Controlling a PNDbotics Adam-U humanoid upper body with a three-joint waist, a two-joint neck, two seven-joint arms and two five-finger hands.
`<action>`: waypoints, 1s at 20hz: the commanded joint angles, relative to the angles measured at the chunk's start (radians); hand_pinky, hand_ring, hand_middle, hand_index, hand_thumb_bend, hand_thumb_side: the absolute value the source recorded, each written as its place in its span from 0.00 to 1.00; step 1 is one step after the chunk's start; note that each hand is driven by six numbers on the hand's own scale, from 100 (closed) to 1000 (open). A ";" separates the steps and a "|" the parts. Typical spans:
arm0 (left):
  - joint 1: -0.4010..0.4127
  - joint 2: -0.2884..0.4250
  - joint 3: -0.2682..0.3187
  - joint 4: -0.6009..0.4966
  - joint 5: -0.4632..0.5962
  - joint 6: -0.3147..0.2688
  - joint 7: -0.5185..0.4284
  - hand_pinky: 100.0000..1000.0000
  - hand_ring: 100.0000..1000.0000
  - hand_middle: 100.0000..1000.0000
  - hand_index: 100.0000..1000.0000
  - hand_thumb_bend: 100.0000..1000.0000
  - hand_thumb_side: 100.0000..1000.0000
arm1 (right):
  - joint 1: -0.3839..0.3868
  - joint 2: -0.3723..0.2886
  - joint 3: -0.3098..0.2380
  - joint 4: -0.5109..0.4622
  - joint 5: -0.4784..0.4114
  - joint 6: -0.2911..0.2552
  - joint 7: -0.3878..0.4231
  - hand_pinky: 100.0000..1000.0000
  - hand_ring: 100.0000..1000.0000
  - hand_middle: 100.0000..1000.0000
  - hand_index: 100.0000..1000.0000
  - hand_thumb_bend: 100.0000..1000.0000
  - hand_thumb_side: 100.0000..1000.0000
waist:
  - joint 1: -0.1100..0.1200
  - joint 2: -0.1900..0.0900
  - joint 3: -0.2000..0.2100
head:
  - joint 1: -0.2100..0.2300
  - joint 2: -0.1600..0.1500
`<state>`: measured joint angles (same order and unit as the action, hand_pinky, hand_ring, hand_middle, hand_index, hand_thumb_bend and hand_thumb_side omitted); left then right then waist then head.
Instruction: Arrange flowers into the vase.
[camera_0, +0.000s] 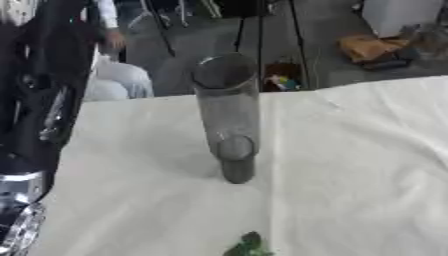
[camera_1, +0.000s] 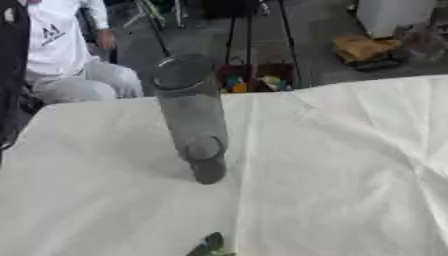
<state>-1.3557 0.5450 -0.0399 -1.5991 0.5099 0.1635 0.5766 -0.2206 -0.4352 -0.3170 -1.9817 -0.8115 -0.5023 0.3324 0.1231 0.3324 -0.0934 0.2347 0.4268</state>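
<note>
Left eye view shows the vase (camera_0: 226, 112), a tall clear cylinder, standing upright on the white cloth of the table (camera_0: 350, 175), near the centre and slightly toward the far edge. Its mouth is open and nothing is visible inside. A green leafy sprig (camera_0: 248, 246), judged to be part of a flower, shows only at the near edge, well apart from the vase; the rest is cut off. The left arm (camera_0: 35, 115) enters along the left side, black with silver joints; its hand is out of frame, so the state of its fingers cannot be told. The right hand appears in neither view.

Risks, as judgement: the vase is tall and narrow, so a sideways knock from a stem or arm could tip it. The wrinkled cloth may let the base shift
</note>
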 joint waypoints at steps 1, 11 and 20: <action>-0.016 0.029 -0.008 -0.003 0.038 -0.028 0.009 0.00 0.00 0.00 0.00 0.05 1.00 | -0.012 -0.015 -0.002 -0.018 -0.005 0.008 0.007 0.56 0.70 0.59 0.70 0.00 1.00 | -0.004 -0.013 -0.004 | 0.000 -0.022; 0.022 0.040 -0.036 -0.027 -0.051 -0.073 -0.016 0.00 0.00 0.00 0.00 0.02 0.95 | -0.026 -0.009 -0.004 -0.018 0.004 0.019 0.016 0.56 0.70 0.59 0.70 0.00 1.00 | 0.008 0.011 -0.023 | -0.006 -0.049; 0.046 0.042 -0.041 -0.060 -0.076 -0.090 -0.018 0.00 0.00 0.00 0.00 0.03 0.94 | -0.034 -0.005 -0.005 -0.018 0.006 0.021 0.021 0.56 0.70 0.59 0.70 0.00 1.00 | 0.009 0.026 -0.029 | -0.001 -0.061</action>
<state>-1.2955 0.5561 -0.0882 -1.6402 0.4389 0.0815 0.5577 -0.2463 -0.4265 -0.3148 -1.9817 -0.8095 -0.4828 0.3519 0.1394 0.3778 -0.1231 0.2285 0.3785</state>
